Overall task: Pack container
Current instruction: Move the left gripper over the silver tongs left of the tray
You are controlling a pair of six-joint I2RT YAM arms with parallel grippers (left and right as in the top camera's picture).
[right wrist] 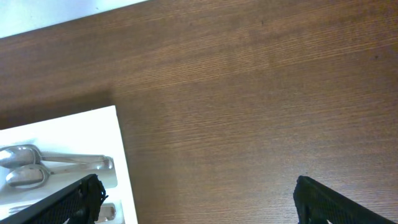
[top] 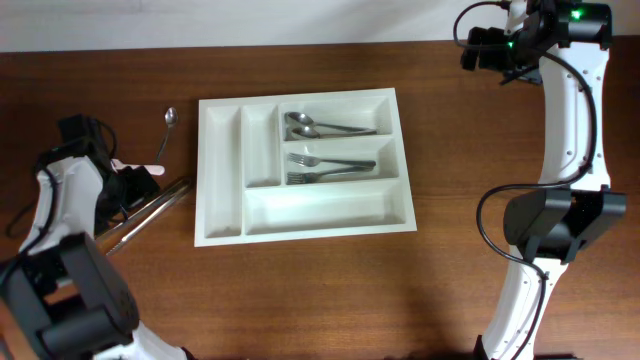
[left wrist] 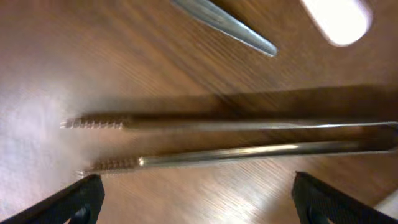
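Observation:
The white cutlery tray [top: 220, 170] lies mid-table; its corner shows in the right wrist view [right wrist: 121, 155]. Two spoons [top: 325, 127] lie in the top wide compartment and two forks [top: 325, 168] in the middle one. The bottom wide one and both narrow ones hold nothing. A pair of long metal tongs lies left of the tray, seen close in the left wrist view [left wrist: 236, 152]. My left gripper [top: 145, 188] is open just above them [left wrist: 196, 199]. My right gripper [top: 478, 48] is open and empty [right wrist: 196, 199], high beyond the tray's far right corner.
A loose spoon [top: 166, 130] lies on the table left of the tray; its handle shows in the left wrist view [left wrist: 230, 28]. A small white object [top: 135, 167] lies beside the left gripper [left wrist: 339, 18]. The right arm's base [top: 550, 225] stands right of the tray.

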